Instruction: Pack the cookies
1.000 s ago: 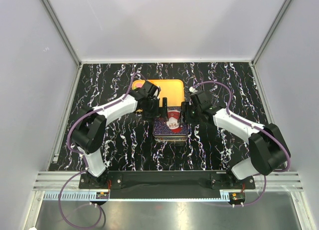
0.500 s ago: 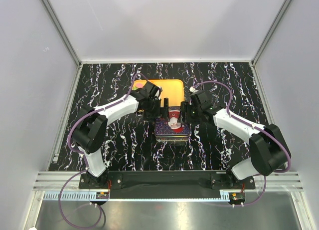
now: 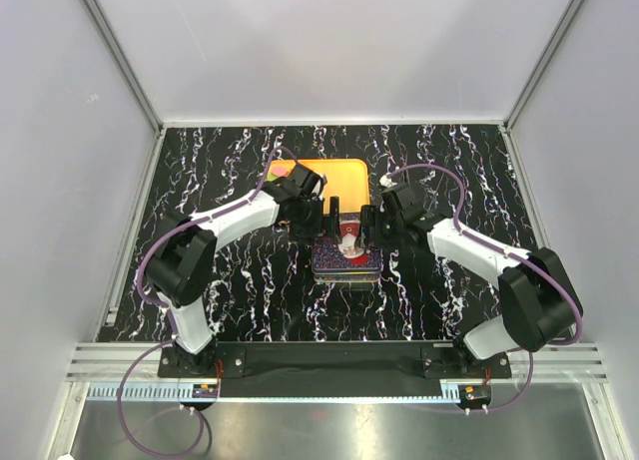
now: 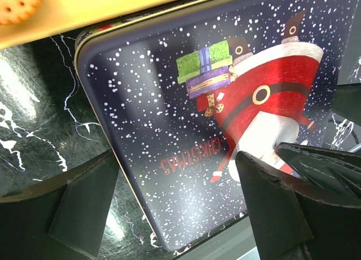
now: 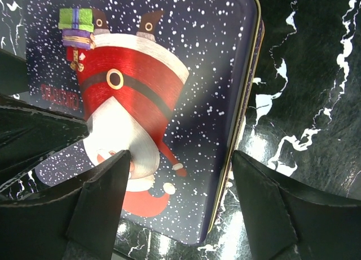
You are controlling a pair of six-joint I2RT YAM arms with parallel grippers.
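Observation:
A dark blue Christmas tin [image 3: 345, 255] with a Santa lid [image 4: 169, 113] lies shut on the table, just in front of the orange tray [image 3: 339, 176]. One round orange cookie [image 4: 20, 3] shows on the tray [image 4: 113, 6] at the top left of the left wrist view. My left gripper [image 3: 326, 215] hangs open over the tin's left edge [image 4: 176, 175], one finger beyond the rim and one above Santa. My right gripper [image 3: 370, 224] is open over the tin's right edge [image 5: 179, 164], straddling the rim [image 5: 248, 96]. Neither holds anything.
The table is black marbled [image 3: 220, 280], with grey walls on three sides. The two grippers are close together above the tin, fingers nearly meeting over the lid [image 5: 141, 79].
My right gripper's jaws have spread wider. The left arm has shifted slightly towards the tin; the tin itself has barely moved.

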